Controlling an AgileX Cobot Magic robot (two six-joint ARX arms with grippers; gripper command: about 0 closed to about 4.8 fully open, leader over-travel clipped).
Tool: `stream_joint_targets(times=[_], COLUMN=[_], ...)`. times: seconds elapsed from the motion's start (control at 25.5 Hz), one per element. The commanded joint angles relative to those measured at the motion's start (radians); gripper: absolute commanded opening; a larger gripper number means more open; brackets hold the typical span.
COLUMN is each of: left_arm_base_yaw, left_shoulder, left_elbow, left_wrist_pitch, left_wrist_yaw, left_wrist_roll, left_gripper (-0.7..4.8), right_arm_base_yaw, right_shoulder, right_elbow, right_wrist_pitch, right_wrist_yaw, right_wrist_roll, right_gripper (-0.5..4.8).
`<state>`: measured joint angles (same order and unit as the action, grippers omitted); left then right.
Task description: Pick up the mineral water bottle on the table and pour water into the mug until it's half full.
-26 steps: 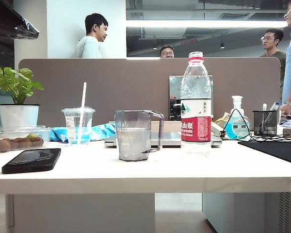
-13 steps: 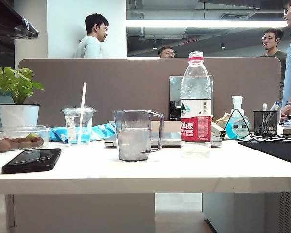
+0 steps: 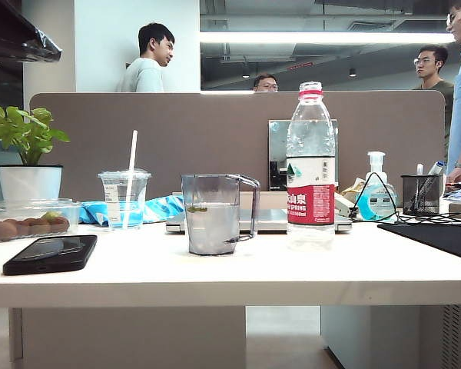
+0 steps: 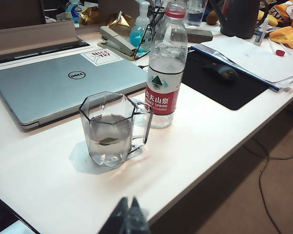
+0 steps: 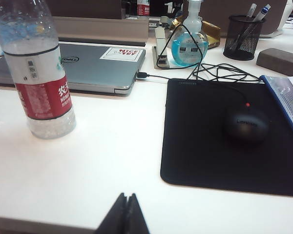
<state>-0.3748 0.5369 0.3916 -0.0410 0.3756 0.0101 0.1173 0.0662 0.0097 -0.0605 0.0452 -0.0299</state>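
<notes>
Nearby, laptop point(image 4: 53, 87) behind mug point(image 4: 112, 129); shut left hand point(image 4: 128, 217), right hand point(image 5: 124, 214).

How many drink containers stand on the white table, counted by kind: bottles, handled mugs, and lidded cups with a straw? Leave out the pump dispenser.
Mineral water bottle: 1
Mug with handle: 1
Lidded cup with straw: 1
Total: 3, all upright on the table. The left gripper and right gripper are shut, holding nothing.
</notes>
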Motion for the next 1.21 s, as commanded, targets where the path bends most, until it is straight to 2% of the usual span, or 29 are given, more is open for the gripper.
stream_joint_targets(times=[0.04, 0.71, 0.74, 0.82, 0.9, 0.98, 1.21], left_arm_base_yaw=[0.002, -0.003, 0.006, 0.047, 0.109, 0.143, 0.256], left_shoulder=[-0.001, -0.042, -0.060, -0.135, -0.251, -0.294, -0.365], left_elbow=[0.006, 0.005, 0.002, -0.015, -0.071, -0.100, -0.170], left_wrist_pitch=[0.013, -0.016, -0.022, -0.026, -0.024, -0.023, -0.040], left_wrist_yaw=[0.006, -0.008, -0.018, -0.010, -0.103, -0.140, -0.151], left_wrist_roll=[0.005, 0.004, 0.011, 0.088, 0.091, 0.087, 0.084], left_gripper=[-0.04, -0.04, -0.04, -0.04, -0.04, -0.04, -0.04], right_arm_base_yaw=[0.001, 0.001, 0.001, 0.002, 0.003, 0.003, 0.003], right_shoulder=[-0.068, -0.064, -0.065, -0.065, -0.066, -0.066, -0.066], right_elbow=[-0.002, -0.001, -0.001, -0.001, -0.001, -0.001, -0.001], right_wrist_pitch=[-0.056, -0.052, -0.053, -0.056, -0.066, -0.067, -0.071], right_wrist_yaw=[0.004, 0.004, 0.004, 0.005, 0.002, 0.004, 0.004], right_wrist_roll=[0.004, 0.004, 0.004, 0.004, 0.004, 0.004, 0.004], right_gripper=[-0.05, -0.05, -0.05, -0.05, -0.05, -0.05, -0.05])
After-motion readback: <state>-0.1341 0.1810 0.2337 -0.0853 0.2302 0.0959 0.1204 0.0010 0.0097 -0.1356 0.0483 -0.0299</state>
